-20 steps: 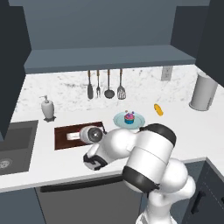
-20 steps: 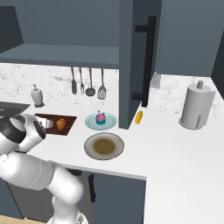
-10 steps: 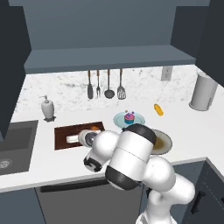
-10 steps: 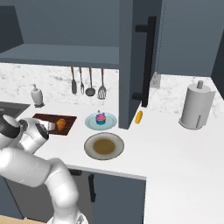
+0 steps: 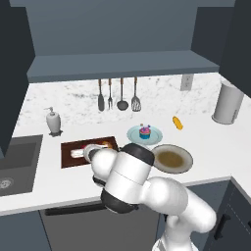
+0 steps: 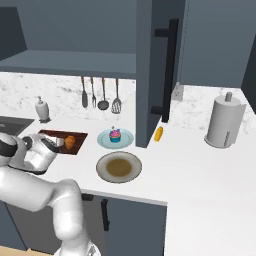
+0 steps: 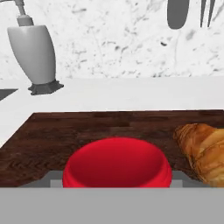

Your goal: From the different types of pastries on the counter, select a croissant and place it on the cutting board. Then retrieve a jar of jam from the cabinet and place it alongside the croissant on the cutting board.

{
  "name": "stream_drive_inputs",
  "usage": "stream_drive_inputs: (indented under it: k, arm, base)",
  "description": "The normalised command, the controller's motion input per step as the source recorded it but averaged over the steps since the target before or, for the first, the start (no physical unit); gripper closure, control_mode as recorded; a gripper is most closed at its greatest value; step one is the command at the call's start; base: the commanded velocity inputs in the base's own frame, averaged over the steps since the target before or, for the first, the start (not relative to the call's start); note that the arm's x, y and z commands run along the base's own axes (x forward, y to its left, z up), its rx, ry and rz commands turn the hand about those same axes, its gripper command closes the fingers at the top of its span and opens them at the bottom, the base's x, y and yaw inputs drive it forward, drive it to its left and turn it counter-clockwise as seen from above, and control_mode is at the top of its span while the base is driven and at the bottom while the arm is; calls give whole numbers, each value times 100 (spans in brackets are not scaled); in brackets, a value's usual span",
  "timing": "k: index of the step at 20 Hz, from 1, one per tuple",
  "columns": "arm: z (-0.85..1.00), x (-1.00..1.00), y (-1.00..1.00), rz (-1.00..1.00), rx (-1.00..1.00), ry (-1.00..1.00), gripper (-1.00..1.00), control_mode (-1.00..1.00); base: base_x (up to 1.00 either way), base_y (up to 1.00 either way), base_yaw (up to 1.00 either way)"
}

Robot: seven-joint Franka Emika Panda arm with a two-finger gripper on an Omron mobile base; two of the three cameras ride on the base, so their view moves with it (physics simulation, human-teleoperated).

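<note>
On the flat dark brown grained cutting board (image 7: 65, 131), set back from the long white marble-look counter's (image 5: 206, 147) front edge, the golden-brown flaky croissant (image 7: 205, 148) already lies, so the first half looks done. Just beside it sits the squat glossy red jar of jam (image 7: 117, 164), close between the gripper's (image 7: 117, 183) fingertips. Whether they clamp it I cannot tell; release and retreat seem all that remain.
</note>
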Motion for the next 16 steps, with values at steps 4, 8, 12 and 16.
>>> stream_drive_inputs:
  k: [4, 8, 12, 16]
  arm:
    - [-21, 65, 35, -4, 0, 0, 100, -100]
    - [-46, 41, 26, -2, 0, -1, 100, -100]
    - [-40, 9, 13, -1, 0, -5, -100, -100]
    - [-40, 0, 8, -3, 0, -3, -100, -100]
  base:
    - [0, 0, 0]
    - [0, 0, 0]
    - [0, 0, 0]
    - [0, 0, 0]
